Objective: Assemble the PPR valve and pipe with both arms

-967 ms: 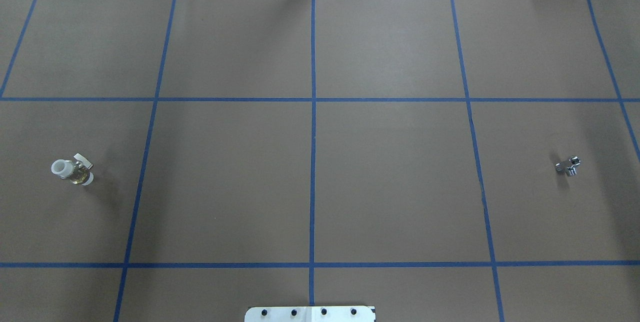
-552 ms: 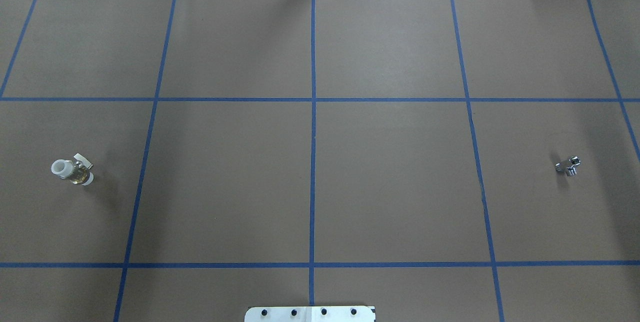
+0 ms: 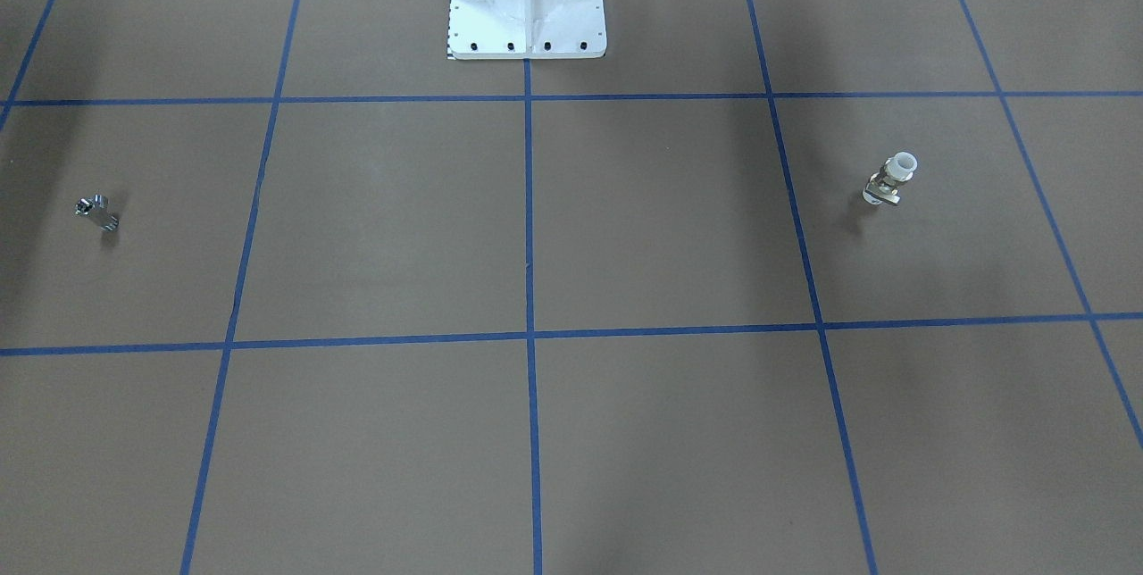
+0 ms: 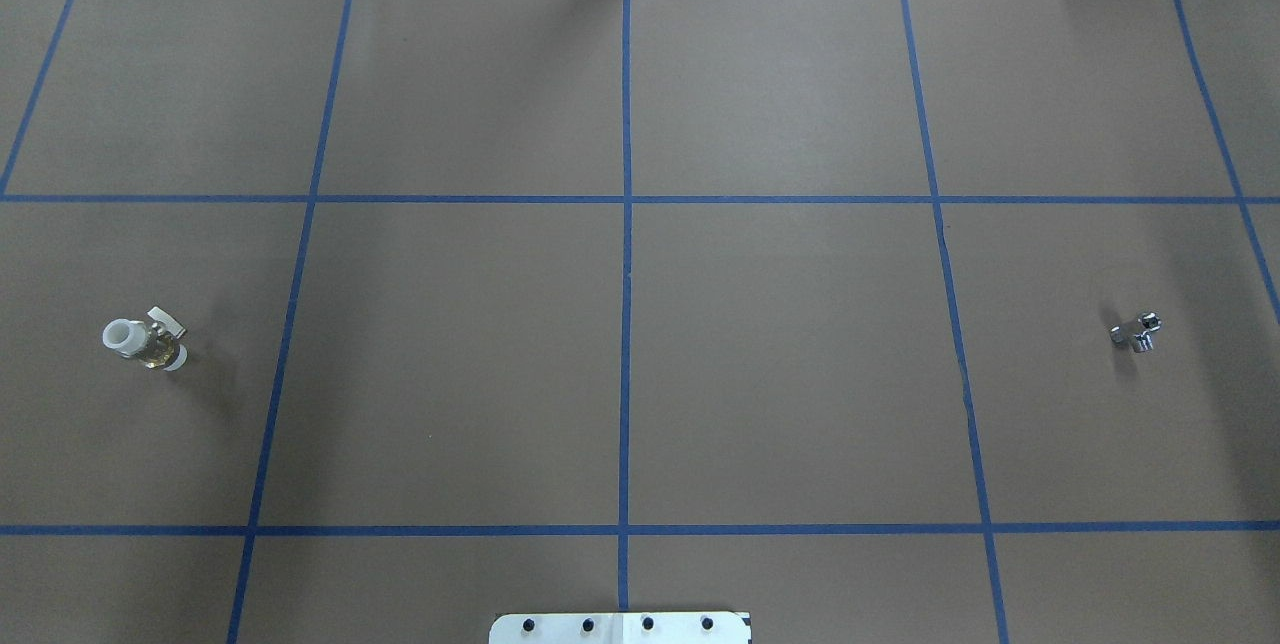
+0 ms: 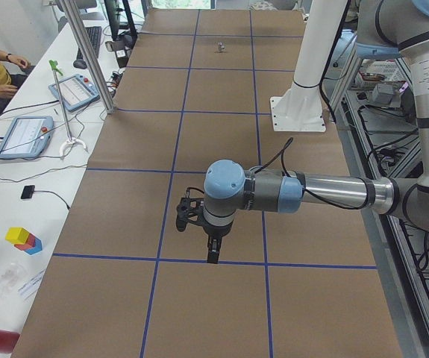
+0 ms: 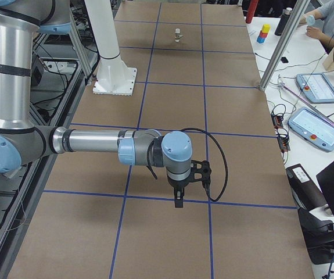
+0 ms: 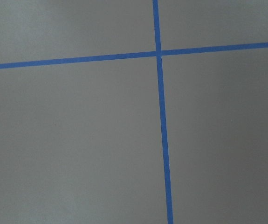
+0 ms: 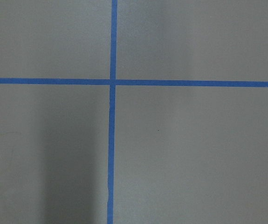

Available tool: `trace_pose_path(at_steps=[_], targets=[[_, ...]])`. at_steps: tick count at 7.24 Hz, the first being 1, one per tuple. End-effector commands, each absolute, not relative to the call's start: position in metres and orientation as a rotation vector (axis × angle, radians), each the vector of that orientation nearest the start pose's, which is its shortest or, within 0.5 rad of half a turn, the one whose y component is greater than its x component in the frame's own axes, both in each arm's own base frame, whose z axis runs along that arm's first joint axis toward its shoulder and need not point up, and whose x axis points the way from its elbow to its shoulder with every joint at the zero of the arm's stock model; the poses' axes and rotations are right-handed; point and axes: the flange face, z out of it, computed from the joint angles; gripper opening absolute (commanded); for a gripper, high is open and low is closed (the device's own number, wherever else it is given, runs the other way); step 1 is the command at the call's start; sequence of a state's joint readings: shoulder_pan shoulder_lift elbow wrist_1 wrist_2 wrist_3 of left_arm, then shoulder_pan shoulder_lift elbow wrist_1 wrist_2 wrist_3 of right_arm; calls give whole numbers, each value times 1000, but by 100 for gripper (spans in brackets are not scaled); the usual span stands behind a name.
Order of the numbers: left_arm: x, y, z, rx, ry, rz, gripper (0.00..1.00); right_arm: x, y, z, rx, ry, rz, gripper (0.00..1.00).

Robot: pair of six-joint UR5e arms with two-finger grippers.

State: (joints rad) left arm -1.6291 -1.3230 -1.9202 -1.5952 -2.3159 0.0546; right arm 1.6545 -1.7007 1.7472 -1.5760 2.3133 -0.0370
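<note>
On the robot's left side of the table [image 4: 450, 374], the valve [image 4: 145, 340] is standing well apart from the pipe [image 4: 1137, 331], which is resting far over on the right side. Neither piece is being grasped. The left hand [image 5: 212, 257] is being held above the table, and the right hand [image 6: 179, 201] likewise. Whether either is released or clenched cannot be told, since both are being shown only in the side views.

The valve's long axis is running straight up from the table, with its white collar pointing upward. The left arm is being judged the nearer one for it, and the right arm for the pipe. A sliver of the pipe is being caught at the lower-left edge of the right wrist view. In the left wrist view only crossing tape is being shown, so the valve's bearing from that hand cannot be read there.
</note>
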Motion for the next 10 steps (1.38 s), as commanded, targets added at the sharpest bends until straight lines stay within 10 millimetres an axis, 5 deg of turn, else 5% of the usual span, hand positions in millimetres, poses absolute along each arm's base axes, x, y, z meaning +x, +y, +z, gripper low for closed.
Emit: trace_pose_path(at_steps=[1,4,7,10], targets=[[-67,-420,571,266,735,140,100,103,-432,635,84,-740,30,100],[-15,-449,545,240,768,141,100,102,-430,633,87,-740,29,100],[109,-450,509,242,854,249,100,101,-428,632,89,-746,27,100],[191,-430,497,183,876,187,100,101,-427,632,87,-746,27,100]])
